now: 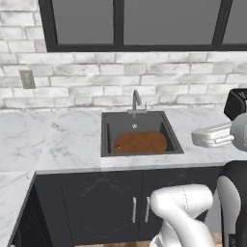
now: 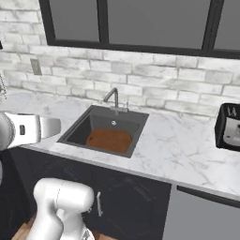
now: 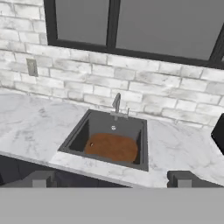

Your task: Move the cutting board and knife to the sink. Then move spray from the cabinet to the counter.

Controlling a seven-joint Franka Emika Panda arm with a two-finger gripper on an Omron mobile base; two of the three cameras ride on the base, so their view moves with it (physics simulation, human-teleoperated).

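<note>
In front of counter (image 3: 35, 127), gripper (image 3: 111, 177) level, jaws wide apart, facing sink (image 3: 78, 135), cutting board (image 3: 111, 148) inside

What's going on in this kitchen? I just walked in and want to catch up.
A white robot arm is working at the sink. The cutting board already lies in the basin, below the faucet. The gripper hangs back in front of the counter edge facing the sink, its fingers spread wide and holding nothing. I cannot make out the knife for certain.
</note>
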